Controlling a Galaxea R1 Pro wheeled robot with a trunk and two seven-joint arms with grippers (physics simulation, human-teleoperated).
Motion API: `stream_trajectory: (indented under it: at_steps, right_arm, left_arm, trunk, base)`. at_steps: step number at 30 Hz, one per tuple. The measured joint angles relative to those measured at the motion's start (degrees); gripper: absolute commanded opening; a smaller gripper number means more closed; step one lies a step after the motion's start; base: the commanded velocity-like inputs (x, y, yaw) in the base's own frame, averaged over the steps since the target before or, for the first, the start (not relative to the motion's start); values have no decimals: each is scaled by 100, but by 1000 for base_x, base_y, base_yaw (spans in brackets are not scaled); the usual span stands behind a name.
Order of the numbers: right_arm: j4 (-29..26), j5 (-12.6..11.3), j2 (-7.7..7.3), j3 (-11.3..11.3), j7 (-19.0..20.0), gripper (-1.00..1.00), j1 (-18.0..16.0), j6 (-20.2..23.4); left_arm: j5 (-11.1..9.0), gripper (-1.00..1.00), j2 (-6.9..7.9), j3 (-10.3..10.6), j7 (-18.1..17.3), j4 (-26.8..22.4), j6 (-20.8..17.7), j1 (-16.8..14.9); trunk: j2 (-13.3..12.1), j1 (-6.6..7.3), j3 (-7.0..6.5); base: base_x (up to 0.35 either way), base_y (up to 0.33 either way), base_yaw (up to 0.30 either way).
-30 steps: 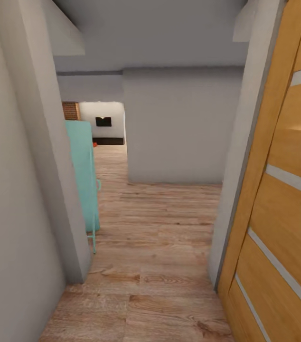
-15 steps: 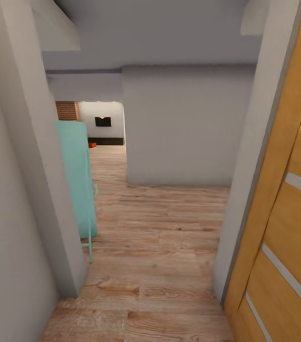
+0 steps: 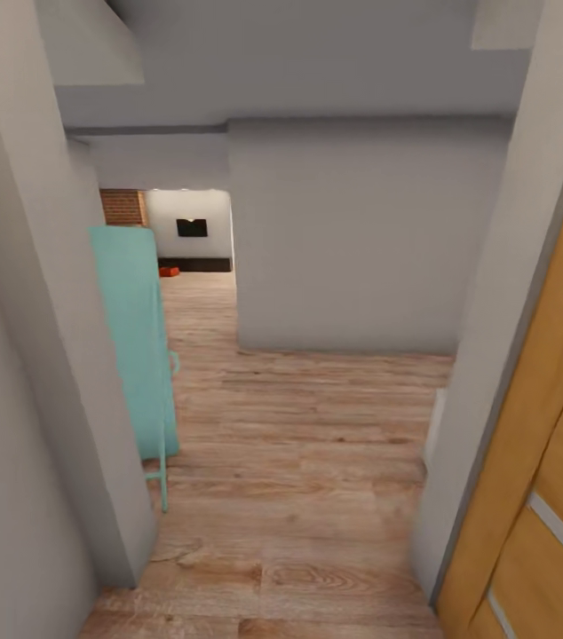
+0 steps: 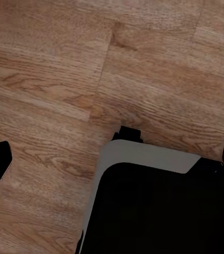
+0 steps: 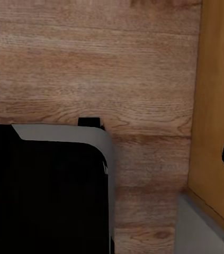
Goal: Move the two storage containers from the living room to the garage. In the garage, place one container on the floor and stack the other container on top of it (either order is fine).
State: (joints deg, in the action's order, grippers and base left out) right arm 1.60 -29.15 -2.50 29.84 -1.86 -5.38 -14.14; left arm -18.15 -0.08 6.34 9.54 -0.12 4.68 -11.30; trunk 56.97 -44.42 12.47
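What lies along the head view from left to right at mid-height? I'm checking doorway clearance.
Grey wall → teal board → wood-plank floor → grey door jamb → wooden door.

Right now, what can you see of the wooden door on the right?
The door stands open at the head view's right edge, seen at a steep angle. It looks like orange-tan wood with a smooth finish and pale stripes set across it low down. Its far edge sits against the grey doorframe, and its foot meets the plank floor. In the right wrist view the same door rises beside the robot's base, close but apart.
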Motion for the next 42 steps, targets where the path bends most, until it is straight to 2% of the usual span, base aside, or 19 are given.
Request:
stream_trajectory:
  at_steps: [15, 42]
  right_arm:
    - [0, 0, 0, 6, 5, 100, -1, 20]
    - [1, -35, 54, -60, 4, 100, 0, 25]
  left_arm:
    - [1, 100, 0, 3, 0, -1, 0, 0]
    - [24, 100, -20, 3, -5, 0, -21, 1]
  trunk:
    - [0, 0, 0]
    - [0, 0, 0]
  base:
    - [323, 70, 0]
    - [323, 2, 0]
